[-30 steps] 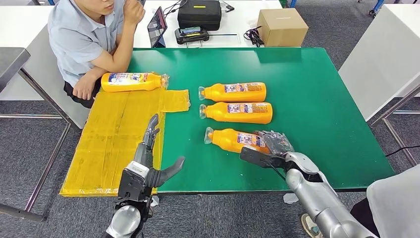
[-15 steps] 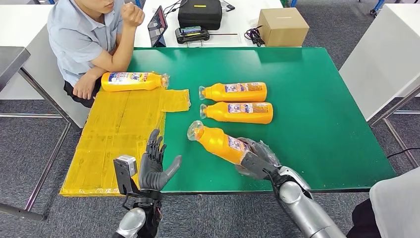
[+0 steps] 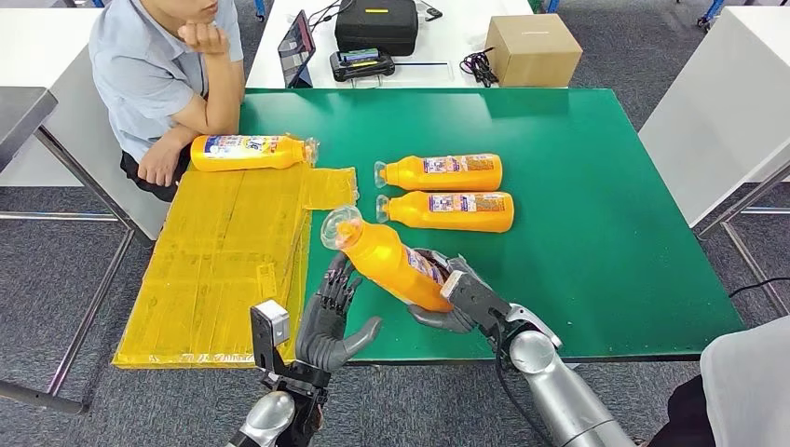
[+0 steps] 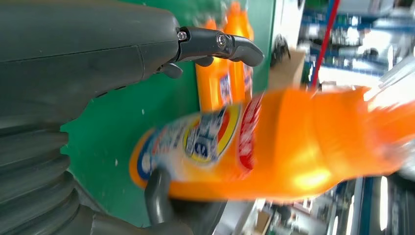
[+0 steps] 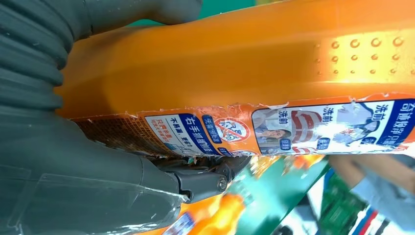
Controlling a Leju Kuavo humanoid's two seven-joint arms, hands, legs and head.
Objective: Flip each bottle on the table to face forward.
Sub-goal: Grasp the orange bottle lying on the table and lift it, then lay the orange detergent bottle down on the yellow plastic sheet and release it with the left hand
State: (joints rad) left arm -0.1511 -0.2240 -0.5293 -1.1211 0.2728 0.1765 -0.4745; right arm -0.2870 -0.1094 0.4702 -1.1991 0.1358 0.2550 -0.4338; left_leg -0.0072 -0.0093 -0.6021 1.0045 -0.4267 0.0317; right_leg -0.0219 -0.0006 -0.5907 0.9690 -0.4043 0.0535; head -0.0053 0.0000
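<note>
A person (image 3: 154,74) is sitting at the bench's (image 3: 596,158) far left corner, one hand resting by a bottle (image 3: 250,153) that is lying on the yellow sheet (image 3: 219,261), its cap pointing right. Near the bench's front edge, the left hand (image 3: 328,317) is held about level with its fingers spread and holding nothing, just beside the raised bottle (image 3: 389,264). That bottle is tilting up off the bench, its cap up and to the left and its base down in the right hand (image 3: 456,296), which is gripping it around the lower body; the right wrist view is showing the label against the palm. Beyond it, two more bottles are lying side by side on the green surface, the far one (image 3: 442,172) and the near one (image 3: 449,211), both with caps pointing left.
</note>
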